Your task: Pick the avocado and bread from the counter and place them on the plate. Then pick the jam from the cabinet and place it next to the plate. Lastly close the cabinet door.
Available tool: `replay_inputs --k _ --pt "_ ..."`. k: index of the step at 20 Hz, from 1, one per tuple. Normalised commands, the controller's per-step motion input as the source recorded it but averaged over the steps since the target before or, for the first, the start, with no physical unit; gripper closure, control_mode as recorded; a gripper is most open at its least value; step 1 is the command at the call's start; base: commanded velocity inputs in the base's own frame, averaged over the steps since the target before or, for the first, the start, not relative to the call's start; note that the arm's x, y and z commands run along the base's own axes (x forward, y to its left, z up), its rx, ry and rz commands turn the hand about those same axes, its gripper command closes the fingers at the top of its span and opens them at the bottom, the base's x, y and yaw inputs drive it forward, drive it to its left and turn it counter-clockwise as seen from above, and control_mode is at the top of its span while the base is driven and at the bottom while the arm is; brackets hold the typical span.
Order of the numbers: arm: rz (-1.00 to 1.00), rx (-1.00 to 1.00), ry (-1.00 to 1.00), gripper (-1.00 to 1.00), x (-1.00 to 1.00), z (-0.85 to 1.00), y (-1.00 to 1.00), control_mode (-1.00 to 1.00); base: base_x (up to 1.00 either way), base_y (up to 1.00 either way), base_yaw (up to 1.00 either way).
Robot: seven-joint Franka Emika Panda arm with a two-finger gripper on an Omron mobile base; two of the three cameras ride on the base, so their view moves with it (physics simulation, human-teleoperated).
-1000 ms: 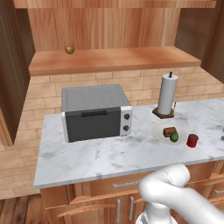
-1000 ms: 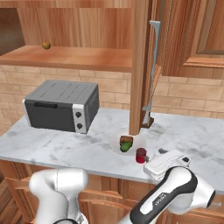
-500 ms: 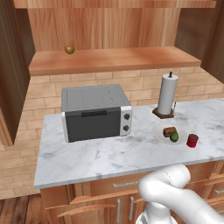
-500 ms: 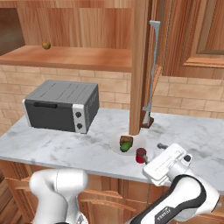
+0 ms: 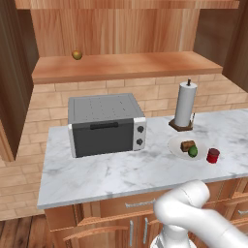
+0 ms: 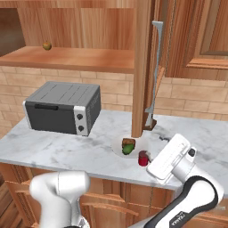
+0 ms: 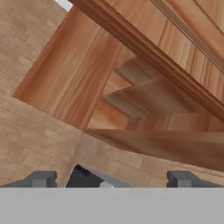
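The claw [image 7: 111,179] is standing wide apart in the hand view, its two dark fingertips [image 7: 41,178] rising at the bottom left and bottom right of the frame with nothing between them. It is pointing up at the brown wooden cabinet [image 7: 144,87] and the brick wall around it.

In the left base view, the white plate [image 5: 180,147] is lying on the marble surface [image 5: 121,169] at the right of the frame, just in front of the paper towel holder [image 5: 185,105]. The bread [image 5: 187,145] and the avocado [image 5: 193,151] are sitting on the plate, touching each other, the avocado toward the lower right. The red jam [image 5: 212,155] is standing upright on the surface just beside the plate's right edge. A grey toaster oven [image 5: 105,123] is occupying the middle left of the surface. A yellowish-brown round fruit [image 5: 76,54] is resting on the cabinet shelf in the upper left.

In the right base view, the cabinet door [image 6: 143,67] is hanging open, edge-on, down the centre of the frame, above the plate.
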Motion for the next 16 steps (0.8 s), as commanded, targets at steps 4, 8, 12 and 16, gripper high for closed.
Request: replay_inputs --k 4,8,12,16 --pt "0.01 -0.01 -0.30 -1.00 -0.02 0.32 0.00 -1.00 0.00 0.00 0.00" --pt "0.00 -0.04 -0.24 -1.00 0.00 0.19 0.00 -1.00 0.00 0.00 0.00" --pt "0.00 -0.04 -0.17 -1.00 0.00 0.04 0.00 -1.00 0.00 0.00 0.00" --pt "0.00 -0.01 -0.13 -1.00 0.00 0.01 -0.01 -1.00 0.00 0.00 0.00"
